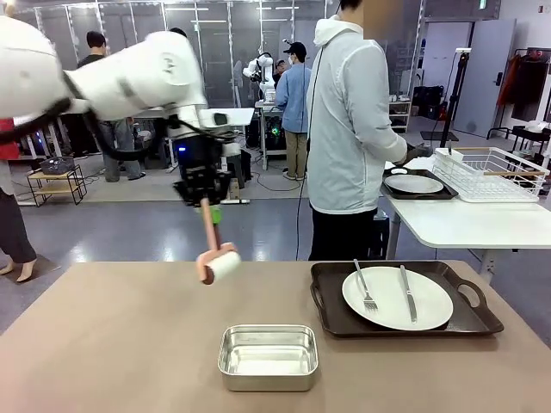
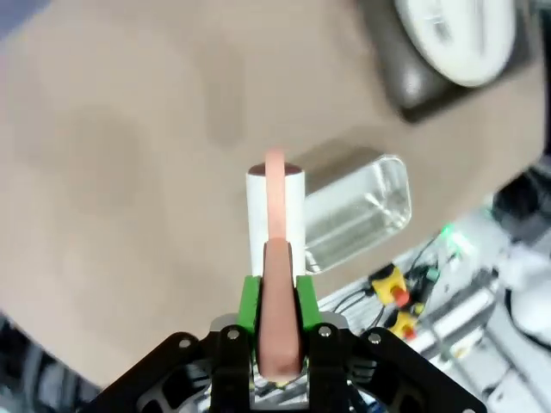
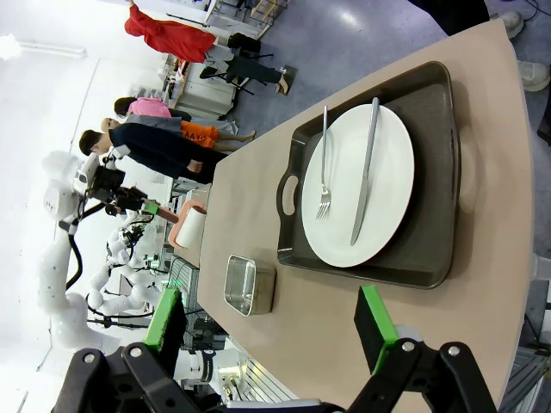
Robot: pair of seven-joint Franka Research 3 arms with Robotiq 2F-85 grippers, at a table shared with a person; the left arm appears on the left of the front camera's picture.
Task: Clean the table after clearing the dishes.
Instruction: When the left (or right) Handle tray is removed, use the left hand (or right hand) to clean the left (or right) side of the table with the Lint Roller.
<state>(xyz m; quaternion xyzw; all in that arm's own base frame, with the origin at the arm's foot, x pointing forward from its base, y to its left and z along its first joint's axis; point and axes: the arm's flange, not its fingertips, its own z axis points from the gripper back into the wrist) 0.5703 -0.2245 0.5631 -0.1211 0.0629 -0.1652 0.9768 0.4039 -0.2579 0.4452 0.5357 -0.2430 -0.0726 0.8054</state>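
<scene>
My left gripper [image 1: 207, 200] [image 2: 278, 299] is shut on the pink handle of a white roller [image 1: 220, 263] [image 2: 275, 205], which hangs tilted well above the brown table [image 1: 112, 344] [image 2: 103, 172] near its far edge. A dark tray [image 1: 469, 320] [image 3: 430, 172] at the right carries a white plate [image 1: 426, 301] [image 3: 387, 172] with a fork [image 1: 365, 288] [image 3: 325, 163] and a knife [image 1: 407, 292] [image 3: 366, 172]. My right gripper [image 3: 269, 323] stands open above the table's near right edge, short of the tray, with nothing between its green pads.
A small steel pan [image 1: 268, 355] [image 2: 357, 211] [image 3: 248, 284] sits near the front middle. At the far side a person [image 1: 349, 129] faces a white side table [image 1: 465, 219] holding another tray with a plate [image 1: 415, 183] and a white rack [image 1: 491, 172].
</scene>
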